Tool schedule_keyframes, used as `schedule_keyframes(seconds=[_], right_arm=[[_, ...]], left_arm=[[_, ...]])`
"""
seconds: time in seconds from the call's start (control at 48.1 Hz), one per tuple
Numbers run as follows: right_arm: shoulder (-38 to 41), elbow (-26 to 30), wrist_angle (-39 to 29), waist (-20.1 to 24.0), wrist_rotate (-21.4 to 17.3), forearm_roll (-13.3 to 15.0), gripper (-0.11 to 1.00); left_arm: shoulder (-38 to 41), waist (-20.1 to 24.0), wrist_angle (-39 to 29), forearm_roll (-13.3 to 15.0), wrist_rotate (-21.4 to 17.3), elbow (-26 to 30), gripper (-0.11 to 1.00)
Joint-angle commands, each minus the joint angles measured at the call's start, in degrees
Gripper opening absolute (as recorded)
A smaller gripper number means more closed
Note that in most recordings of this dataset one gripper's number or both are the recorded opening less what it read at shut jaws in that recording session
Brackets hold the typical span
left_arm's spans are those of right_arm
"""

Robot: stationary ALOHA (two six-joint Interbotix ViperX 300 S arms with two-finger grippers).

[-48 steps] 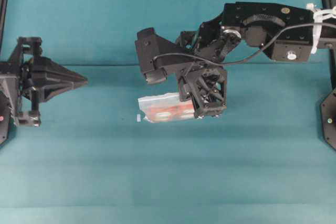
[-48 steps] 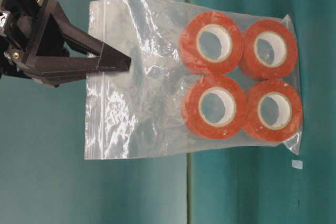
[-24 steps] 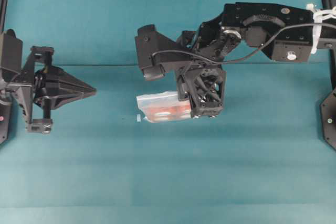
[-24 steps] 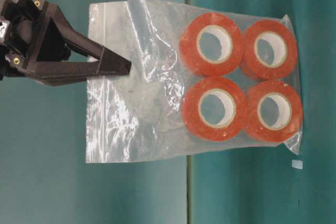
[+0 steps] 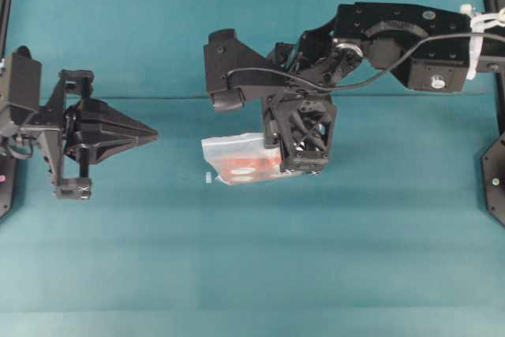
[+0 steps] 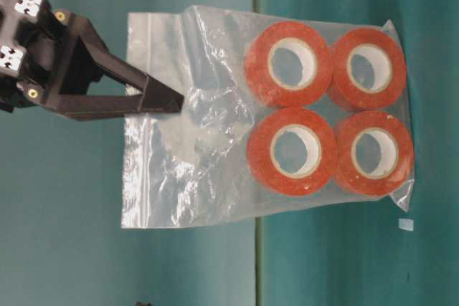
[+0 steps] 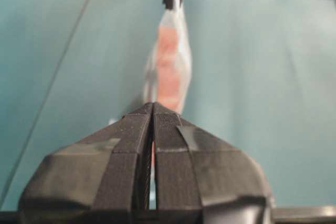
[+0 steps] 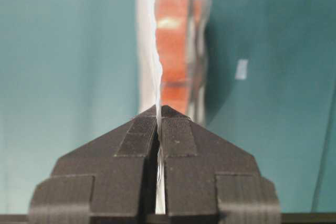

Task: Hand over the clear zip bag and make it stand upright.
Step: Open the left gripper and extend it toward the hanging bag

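Four orange tape rolls inside a clear square plastic zip bag [image 6: 237, 116] standing on the teal worktop [image 5: 252, 274], right hand [image 6: 168, 102] clamped on its upper part – left hand [image 5: 150, 129] closed, empty, well apart

Overhead: clear zip bag [image 5: 241, 158] near table centre, standing under the right gripper [image 5: 300, 165], which pinches its zip end. Four rolls [image 6: 328, 109] inside the bag, two by two, at the end away from the zip. Left gripper [image 5: 150, 128] left of the bag, apart from it, tips pointing toward it.
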State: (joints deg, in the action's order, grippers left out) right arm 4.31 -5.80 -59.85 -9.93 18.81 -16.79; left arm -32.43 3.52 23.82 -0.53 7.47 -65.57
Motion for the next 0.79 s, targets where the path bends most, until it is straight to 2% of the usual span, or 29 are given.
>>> schedule_keyframes(seconds=[0.0,0.104,0.208,0.27,0.458,0.52,0.77], right_arm=[[-0.9,0.1,1.2,-0.4,-0.4,-0.1,0.00],[-0.9,-0.1,1.3,-0.4,-0.5,-0.1,0.00],[-0.9,-0.2,1.5,-0.5,-0.7,-0.1,0.00],[-0.9,-0.2,1.5,-0.5,-0.8,-0.1,0.01],[-0.9,-0.1,1.6,-0.5,-0.9,-0.1,0.01],[-0.9,-0.1,1.5,-0.5,-0.9,-0.1,0.00],[-0.8,-0.2,1.6,-0.8,-0.8,-0.1,0.01]], left_arm=[[0.2,-0.4,1.0,-0.1,-0.1,0.4,-0.01],[1.0,-0.6,2.7,-0.1,-0.1,0.5,0.00],[1.9,-0.7,3.1,-0.1,-0.1,0.6,0.13],[2.8,-0.7,3.0,-0.1,0.2,0.6,0.27],[5.4,-1.9,3.7,-0.1,-0.2,1.1,0.82],[6.5,-2.1,4.0,-0.1,-0.3,1.4,0.94],[13.0,-3.7,6.9,-0.1,-0.7,2.6,0.95]])
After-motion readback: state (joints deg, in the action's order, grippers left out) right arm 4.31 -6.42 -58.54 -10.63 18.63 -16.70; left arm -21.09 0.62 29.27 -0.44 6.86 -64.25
